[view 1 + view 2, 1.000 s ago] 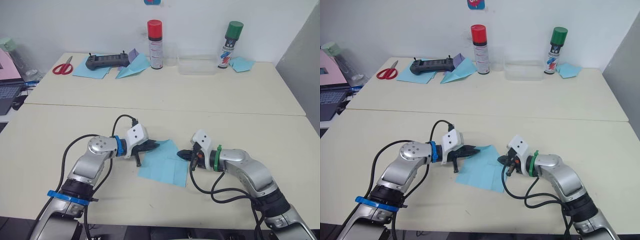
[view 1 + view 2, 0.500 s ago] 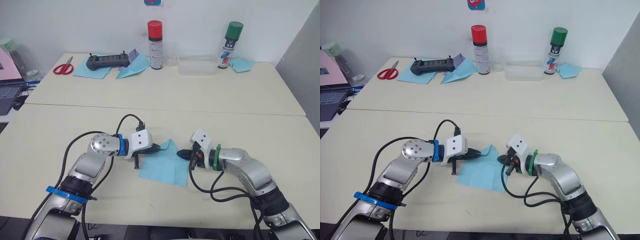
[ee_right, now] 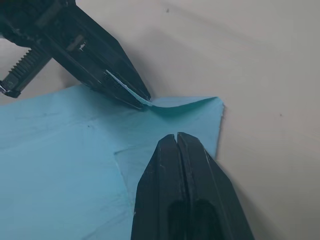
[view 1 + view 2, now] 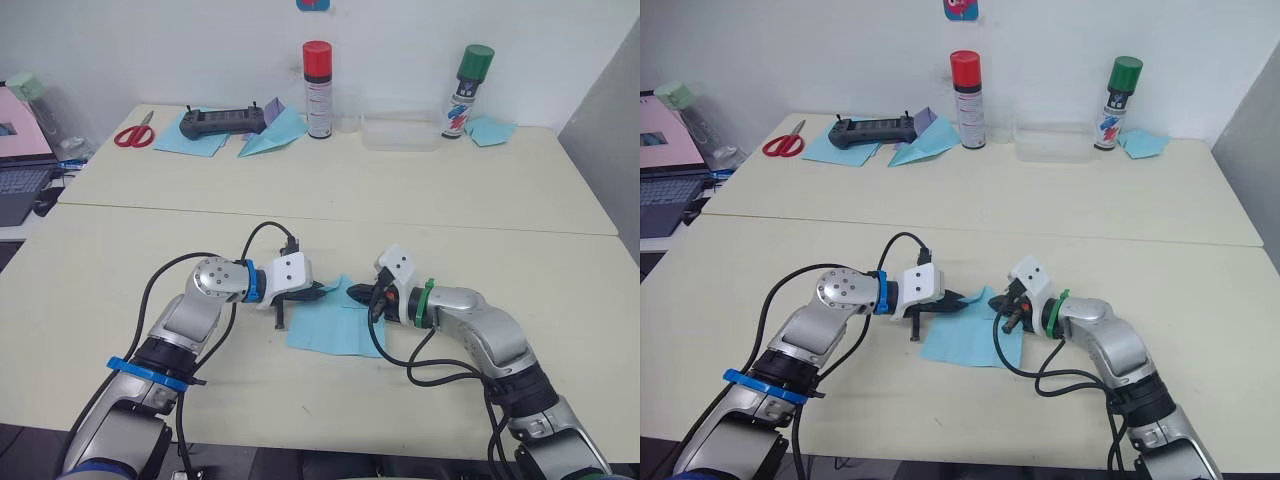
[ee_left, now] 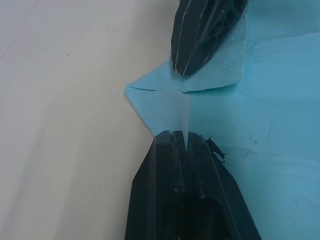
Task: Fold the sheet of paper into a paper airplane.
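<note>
While the left gripper [image 4: 318,291] pinches a folded corner of the sheet of paper [image 4: 335,328] on the near table [image 4: 120,290], the right gripper [image 4: 365,296], fingers closed and empty, presses the opposite flap, seemingly setting the nose.

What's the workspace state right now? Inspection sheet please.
Surface: two cream tables pushed together.
Job's things: sheet of paper, creased, flat on the near table, one corner lifted.
Clutter: far table has scissors, black controller on blue sheets, blue dart, red-capped can, green-capped can, clear tray.
Grippers: left gripper shut on the lifted corner; right gripper shut, tip on the paper.
Cables: black loops at both wrists.
Surroundings: laptop at left, white wall behind.
</note>
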Motion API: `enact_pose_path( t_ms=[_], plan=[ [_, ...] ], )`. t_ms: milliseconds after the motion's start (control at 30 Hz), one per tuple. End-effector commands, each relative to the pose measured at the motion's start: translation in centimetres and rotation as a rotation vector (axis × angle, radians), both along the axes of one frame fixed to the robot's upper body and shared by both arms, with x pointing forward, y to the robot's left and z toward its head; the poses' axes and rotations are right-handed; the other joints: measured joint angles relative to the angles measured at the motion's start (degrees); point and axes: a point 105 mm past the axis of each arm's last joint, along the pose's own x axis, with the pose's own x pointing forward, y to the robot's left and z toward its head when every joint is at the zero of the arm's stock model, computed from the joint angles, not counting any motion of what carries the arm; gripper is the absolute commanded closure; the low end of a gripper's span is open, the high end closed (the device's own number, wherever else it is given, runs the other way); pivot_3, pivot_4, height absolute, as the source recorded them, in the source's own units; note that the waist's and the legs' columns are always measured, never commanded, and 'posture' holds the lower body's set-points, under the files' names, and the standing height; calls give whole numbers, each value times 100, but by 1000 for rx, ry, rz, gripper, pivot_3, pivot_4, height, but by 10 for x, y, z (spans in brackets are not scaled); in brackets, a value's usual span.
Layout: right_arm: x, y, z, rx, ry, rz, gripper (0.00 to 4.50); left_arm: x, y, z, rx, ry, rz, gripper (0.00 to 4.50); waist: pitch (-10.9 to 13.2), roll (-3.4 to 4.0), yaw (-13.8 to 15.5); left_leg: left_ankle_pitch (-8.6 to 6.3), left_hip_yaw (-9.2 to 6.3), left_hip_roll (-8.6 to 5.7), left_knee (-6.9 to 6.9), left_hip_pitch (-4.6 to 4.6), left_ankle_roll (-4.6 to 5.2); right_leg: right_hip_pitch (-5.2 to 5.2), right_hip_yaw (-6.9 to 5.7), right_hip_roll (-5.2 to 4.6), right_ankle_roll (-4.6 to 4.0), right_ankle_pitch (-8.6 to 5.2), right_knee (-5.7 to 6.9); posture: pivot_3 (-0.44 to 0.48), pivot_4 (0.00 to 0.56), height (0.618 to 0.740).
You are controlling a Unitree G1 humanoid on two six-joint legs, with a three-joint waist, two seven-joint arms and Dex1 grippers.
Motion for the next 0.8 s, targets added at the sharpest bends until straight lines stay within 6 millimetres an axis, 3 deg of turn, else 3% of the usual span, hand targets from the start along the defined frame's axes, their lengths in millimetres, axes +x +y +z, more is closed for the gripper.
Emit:
enact_pose_path(
  t_ms=[33, 100, 267, 567, 733, 800],
  plan=[
    [-1, 0, 4, -8, -35, 11, 4500, 4, 4, 17, -113, 42, 66, 4466, 1, 1, -4, 0, 0, 0, 0, -1, 0, -1, 0, 0, 0, 0, 0, 0, 150, 740],
    [-2, 0, 3, -10, -34, 13, 4500, 4, 4, 18, -136, 50, 79, 4466, 1, 2, -13, 0, -2, 1, -1, -5, 0, -6, -2, 1, 0, 0, 0, 0, 150, 740],
    [-2, 0, 3, -14, -33, 15, 4500, 8, 2, 23, -167, 55, 97, 3171, 1, 2, -16, 0, -2, 2, -3, -6, 0, -6, -2, 1, -2, 1, 1, 0, 150, 740],
    [-4, 0, 1, -19, -30, 16, 4500, 1, -2, 27, -183, 60, 62, 3171, 1, 2, -17, 0, -2, 1, -2, -5, 0, -6, -2, 1, -19, 11, 1, 0, 150, 740],
    [-5, 0, 1, -18, -27, 18, 4500, 1, -4, 28, -192, 59, 53, 4408, 1, 2, -19, 0, -2, 2, -2, -4, 0, -6, -2, 1, -20, 12, 2, 0, 150, 740],
    [-5, 0, 1, -17, -28, 18, 4500, -1, -4, 26, -180, 66, 41, 4461, 1, 2, -19, 0, -2, 1, -2, -5, 0, -6, -2, 1, -20, 12, 2, 0, 150, 740]
  ],
)
